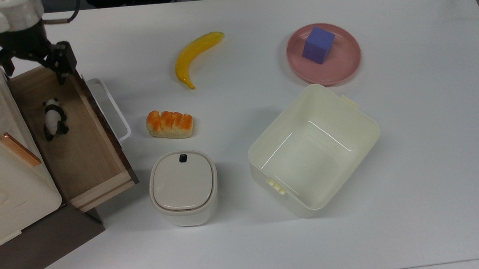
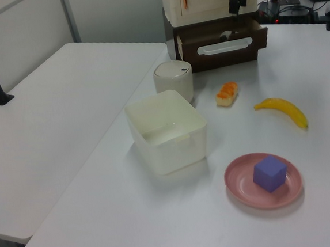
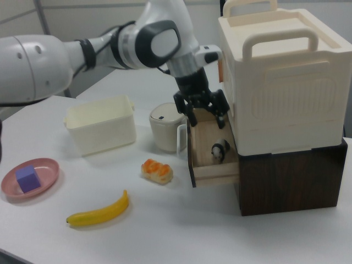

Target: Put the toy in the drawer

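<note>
The white table [image 1: 411, 161] carries everything here, and the open drawer [image 1: 79, 161] at the top view's left edge is the thing to place the rest by. Above the drawer sits a big cream cabinet [image 3: 280, 77] with handles on its top, on a dark brown base. The robot arm [image 3: 82, 49] reaches in from the right view's left, and its gripper [image 3: 206, 109] hangs above the drawer's near end with its fingers spread apart and nothing between them. Well away from the drawer, toward the top view's right, stands an open cream bin [image 1: 313, 148], and beyond it a pink plate [image 1: 343, 68] bearing a purple cube [image 1: 318, 45]. Just beside the drawer's front corner is a small lidded white container [image 1: 183, 188]. A yellow banana [image 1: 195, 54] lies farther out on the table, and a little bread roll [image 1: 169, 124] lies near the drawer's white loop handle [image 1: 111, 109]. The toy [image 1: 54, 119], a tiny panda, lies inside the drawer on its wooden floor, apart from the gripper.
</note>
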